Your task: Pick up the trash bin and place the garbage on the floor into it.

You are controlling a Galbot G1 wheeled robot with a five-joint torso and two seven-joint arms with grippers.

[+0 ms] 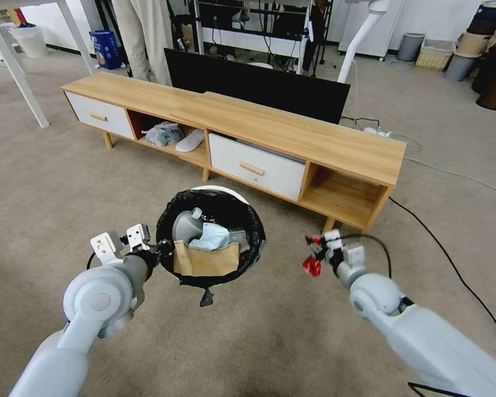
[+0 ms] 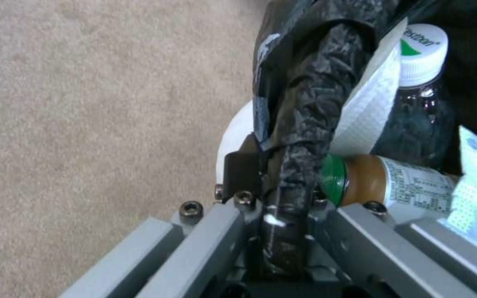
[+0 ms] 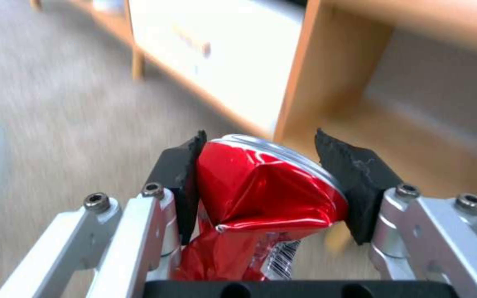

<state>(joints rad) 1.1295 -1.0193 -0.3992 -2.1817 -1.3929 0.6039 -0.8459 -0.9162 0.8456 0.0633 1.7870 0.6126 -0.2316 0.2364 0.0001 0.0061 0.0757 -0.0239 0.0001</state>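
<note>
The white trash bin [image 1: 220, 191], lined with a crinkly black bag, hangs above the floor [image 1: 66, 193] in front of me. My left gripper [image 1: 161, 249] is shut on its near-left rim [image 2: 299, 136]. Inside lie a brown paper bag [image 1: 206, 259], a pale blue mask [image 1: 210, 237], clear bottles [image 2: 418, 95] and a white tissue [image 2: 368, 103]. To the bin's right my right gripper [image 1: 313, 255] holds a crushed red can [image 1: 312, 267] in the air. Its black pads [image 3: 180, 174] press both sides of the can [image 3: 261, 186].
A long wooden cabinet [image 1: 292, 132] with white drawers stands close behind the bin, a dark screen [image 1: 259, 85] on the floor behind it. A black cable [image 1: 452, 264] runs over the carpet on the right. Open carpet lies to the left and near me.
</note>
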